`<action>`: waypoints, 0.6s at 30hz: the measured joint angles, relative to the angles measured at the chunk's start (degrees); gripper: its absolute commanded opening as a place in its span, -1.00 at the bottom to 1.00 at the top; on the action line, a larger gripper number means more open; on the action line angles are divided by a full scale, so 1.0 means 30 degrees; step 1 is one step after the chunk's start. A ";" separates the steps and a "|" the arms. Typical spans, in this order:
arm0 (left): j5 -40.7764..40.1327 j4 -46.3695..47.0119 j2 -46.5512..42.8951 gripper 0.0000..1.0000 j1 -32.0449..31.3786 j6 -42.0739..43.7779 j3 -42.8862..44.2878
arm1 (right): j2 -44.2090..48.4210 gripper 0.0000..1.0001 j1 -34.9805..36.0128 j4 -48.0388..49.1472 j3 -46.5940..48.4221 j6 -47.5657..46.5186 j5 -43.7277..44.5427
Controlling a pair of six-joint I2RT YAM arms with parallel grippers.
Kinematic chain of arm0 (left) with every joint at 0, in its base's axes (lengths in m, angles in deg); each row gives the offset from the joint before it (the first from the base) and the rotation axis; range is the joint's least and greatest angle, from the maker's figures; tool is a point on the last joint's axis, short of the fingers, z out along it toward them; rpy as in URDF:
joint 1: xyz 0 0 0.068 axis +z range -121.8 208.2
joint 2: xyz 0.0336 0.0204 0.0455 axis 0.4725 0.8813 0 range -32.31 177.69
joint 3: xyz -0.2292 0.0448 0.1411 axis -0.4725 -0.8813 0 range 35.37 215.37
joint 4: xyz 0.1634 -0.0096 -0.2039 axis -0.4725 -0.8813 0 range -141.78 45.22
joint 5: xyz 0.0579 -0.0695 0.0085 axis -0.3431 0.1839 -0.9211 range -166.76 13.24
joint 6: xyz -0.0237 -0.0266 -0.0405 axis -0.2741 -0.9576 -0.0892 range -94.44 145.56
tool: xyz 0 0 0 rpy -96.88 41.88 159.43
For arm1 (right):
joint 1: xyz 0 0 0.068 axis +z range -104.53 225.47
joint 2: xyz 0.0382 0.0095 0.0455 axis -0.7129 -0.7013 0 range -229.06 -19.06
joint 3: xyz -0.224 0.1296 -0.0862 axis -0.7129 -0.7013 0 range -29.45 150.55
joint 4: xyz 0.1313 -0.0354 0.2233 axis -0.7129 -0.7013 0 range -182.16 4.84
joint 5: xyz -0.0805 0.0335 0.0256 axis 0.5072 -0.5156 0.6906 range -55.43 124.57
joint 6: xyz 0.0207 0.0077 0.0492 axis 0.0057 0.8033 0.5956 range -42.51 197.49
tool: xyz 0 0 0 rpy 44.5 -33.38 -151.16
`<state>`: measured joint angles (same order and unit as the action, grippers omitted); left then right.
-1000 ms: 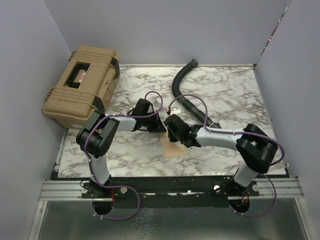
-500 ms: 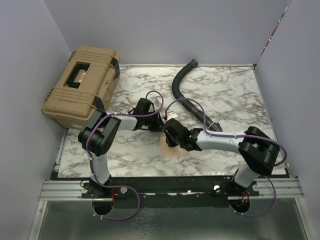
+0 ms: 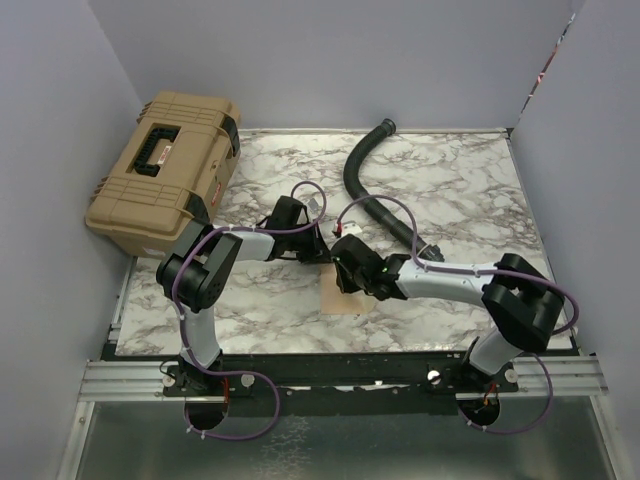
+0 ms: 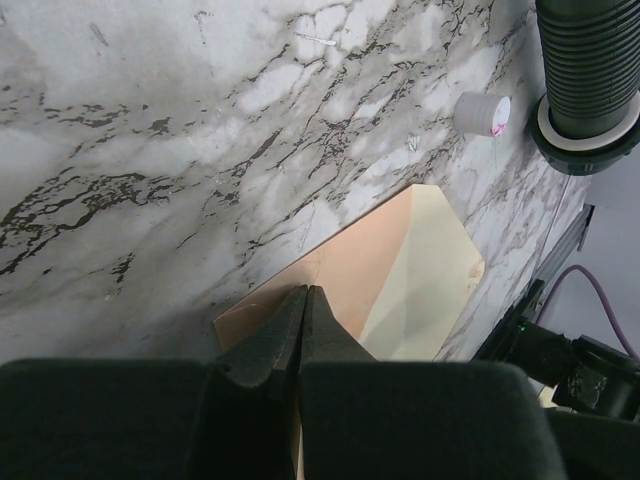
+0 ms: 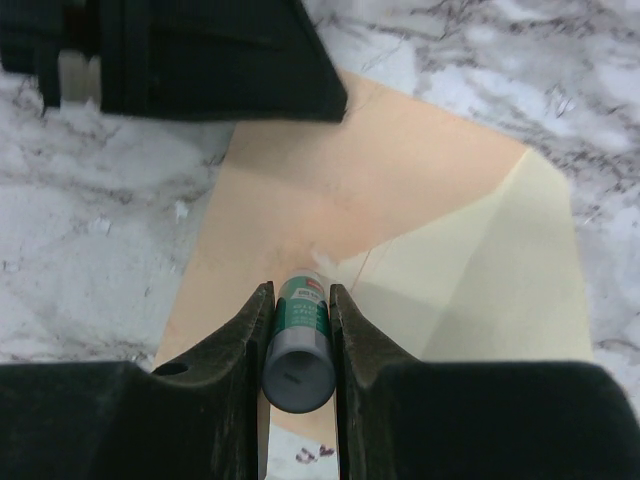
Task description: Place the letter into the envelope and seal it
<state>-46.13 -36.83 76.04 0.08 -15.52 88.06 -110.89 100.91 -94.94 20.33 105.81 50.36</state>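
The envelope (image 3: 343,297) lies flat on the marble table with its pointed flap open, cream inside (image 4: 430,262) up. My left gripper (image 4: 305,296) is shut, and its tips rest on the brown body (image 4: 365,262) near the far edge. My right gripper (image 5: 300,292) is shut on a green glue stick (image 5: 300,335). The stick's tip touches the envelope (image 5: 330,190) close to the flap's fold line, beside the cream flap (image 5: 500,275). The left gripper's black body (image 5: 200,50) shows at the top of the right wrist view. The letter is hidden.
A tan tool case (image 3: 165,170) sits at the table's back left. A black corrugated hose (image 3: 372,185) curves across the back middle; its end (image 4: 590,80) lies near a small white cap (image 4: 482,113) just past the envelope. Grey walls close in the sides.
The right gripper with the glue stick has shifted a little over the envelope, first toward the left, then back. The left gripper has stayed put.
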 measured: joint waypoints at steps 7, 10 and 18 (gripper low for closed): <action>0.0109 0.0007 0.0022 -1.00 0.0051 -0.0080 0.0000 | -0.1734 -0.99 -0.0998 -0.0051 0.1982 -0.1049 0.0051; 0.0153 0.0015 0.0029 -1.00 0.0087 -0.0087 0.0000 | -0.1858 -0.99 -0.1020 -0.0044 0.2113 -0.1377 -0.0066; 0.0437 0.0066 0.0160 -1.00 0.0240 -0.0306 0.0007 | -0.1282 -0.99 -0.0182 -0.0204 0.1581 -0.1479 -0.0692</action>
<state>-44.82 -36.63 76.53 0.80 -16.44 88.08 -114.74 100.36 -95.55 25.07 101.37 48.28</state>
